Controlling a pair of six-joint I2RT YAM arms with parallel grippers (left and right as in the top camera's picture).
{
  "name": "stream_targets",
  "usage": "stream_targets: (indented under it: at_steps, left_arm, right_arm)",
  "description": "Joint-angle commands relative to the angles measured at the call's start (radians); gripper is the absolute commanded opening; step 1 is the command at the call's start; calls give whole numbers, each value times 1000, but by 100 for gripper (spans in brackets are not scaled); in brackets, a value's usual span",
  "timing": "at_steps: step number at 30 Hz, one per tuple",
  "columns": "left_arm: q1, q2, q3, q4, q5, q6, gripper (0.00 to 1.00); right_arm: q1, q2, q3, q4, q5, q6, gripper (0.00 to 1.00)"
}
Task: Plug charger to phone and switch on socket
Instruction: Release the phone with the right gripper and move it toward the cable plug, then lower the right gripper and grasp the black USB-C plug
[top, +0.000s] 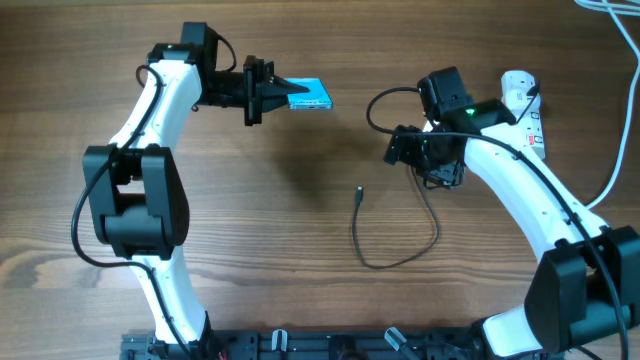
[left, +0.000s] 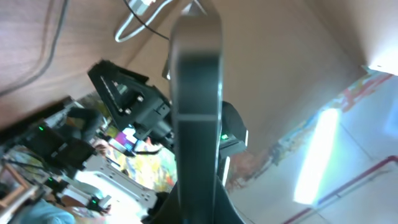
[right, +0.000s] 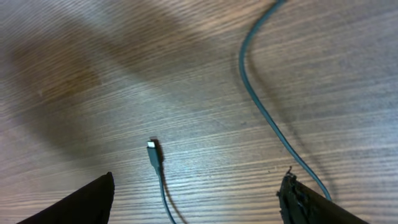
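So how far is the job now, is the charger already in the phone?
Not yet. Done: the left gripper is clamped on the phone. In hand: the right gripper hovers open over the charger tip, which lies loose on the table. Left: grasp the tip, plug it in, switch on the socket.

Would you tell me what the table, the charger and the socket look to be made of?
Table: matte wood or wood-look laminate, going by the grain. Charger: black rubbery-looking sheath; its tip glints like metal. Socket: smooth white shell, probably plastic.
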Motion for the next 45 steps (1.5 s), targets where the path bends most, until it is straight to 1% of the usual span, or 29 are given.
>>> stream_targets:
  at_steps: [1,4,6,8,10,12,14,17,24,29,32,36,39,45]
  left_arm:
    - [3,-33,14,-29,82,16,4]
    - [3,-33,14,-29,83,16,4]
    - [3,-33,14,-30,83,16,4]
    - [3,-33,14,-30,82,16,4]
    - [10,-33,14,-29,82,16,4]
    - [26,-33,14,-30,82,16,4]
    - [43,-33,14,-29,82,16,4]
    - [74,-33,14,-29,82,16,4]
    - [118,-33,14,-29,82,16,4]
    - [120,-33,14,-29,79,16,4]
    - [120,-33,14,-29,79,16,4]
    - [120,-33,14,-21,79,16,4]
    - [120,-33,14,-21,79,16,4]
    - [120,-33,14,-21,79,20,4]
  right_arm:
    - [42,19,-10,11,-18,-53,82]
    - [82,49,-10,14,-12,8,77]
    - [102,65,-11,21,-9,27,75]
    - [127,90,-16,46,-8,37,69]
    - [138,109,-16,49,1,78,65]
    - [146,121,-19,51,2,85,61]
    - [148,125,-29,57,2,83,59]
    - [167,125,-52,68,7,76,51]
    - [304,173,-64,104,132,111,53]
    - [309,203,-60,101,162,105,53]
    - [309,225,-41,92,165,78,53]
    - [310,260,40,0,179,72,52]
    - [312,272,47,8,175,89,48]
    - [349,275,45,37,168,114,48]
